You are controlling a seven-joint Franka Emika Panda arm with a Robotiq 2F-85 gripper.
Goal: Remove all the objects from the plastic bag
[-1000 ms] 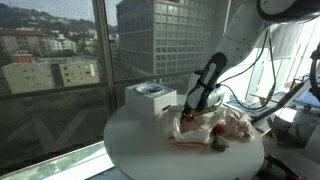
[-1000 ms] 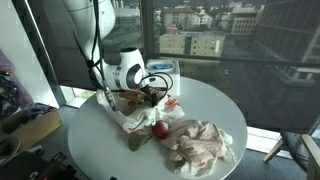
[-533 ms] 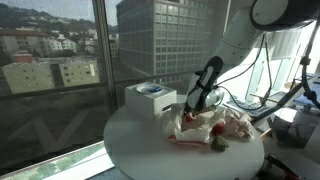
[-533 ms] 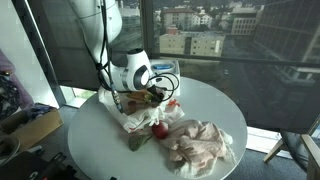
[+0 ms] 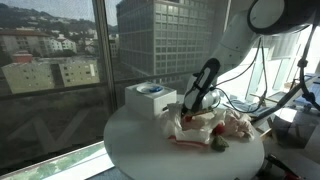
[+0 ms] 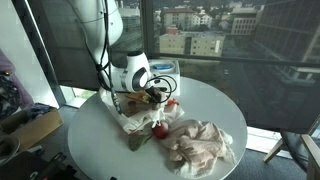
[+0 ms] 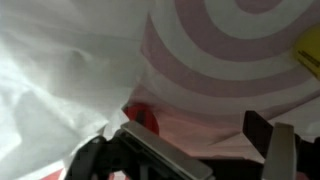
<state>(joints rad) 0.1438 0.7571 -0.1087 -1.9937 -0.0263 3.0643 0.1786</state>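
Observation:
The white plastic bag with red rings lies crumpled on the round white table; it also shows in an exterior view. My gripper is pressed down into the bag's top. In the wrist view the bag's ringed plastic fills the frame. My fingers stand apart with plastic between them, gripping nothing that I can see. A red item shows just past the left finger. A red ball-like object and a darker green one lie beside the bag.
A crumpled pinkish cloth lies on the table next to the bag. A white box with a blue item on top stands at the table's window side. Large windows are close behind. Cables and clutter sit beyond the table edge.
My gripper has shifted slightly and settled lower into the bag's top. The loose objects and the cloth have not moved.

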